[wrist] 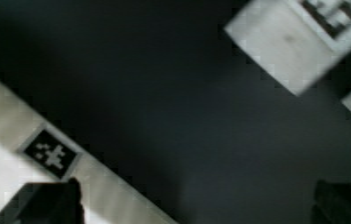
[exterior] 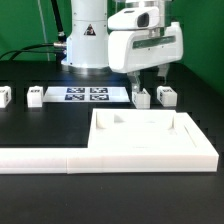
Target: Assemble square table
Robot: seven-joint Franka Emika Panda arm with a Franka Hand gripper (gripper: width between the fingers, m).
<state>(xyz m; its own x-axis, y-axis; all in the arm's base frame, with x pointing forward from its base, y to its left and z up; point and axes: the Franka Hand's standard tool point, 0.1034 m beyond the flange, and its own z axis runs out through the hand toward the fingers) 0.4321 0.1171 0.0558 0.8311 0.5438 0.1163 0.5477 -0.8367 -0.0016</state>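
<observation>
The barrier [exterior: 40, 160] is seen nearest, along the front of the worktop [exterior: 50, 125], with the tabletop [exterior: 150, 135] set against it at the exterior view's right. Behind, from that view's left, a first leg [exterior: 4, 96], a second leg [exterior: 35, 97], the marker board [exterior: 85, 95], a third leg [exterior: 141, 97] and a fourth leg [exterior: 166, 95] are lined up. The fingers [wrist: 44, 205] are held spread above the last two legs, with nothing pinched.

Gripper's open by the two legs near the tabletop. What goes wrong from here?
1. The leg and its neighbour stand close together. The open gripper, coming down on one, may knock the other.
2. In the wrist view nothing sits centred between the fingers, so closing now would probably miss or clip an edge.
</observation>
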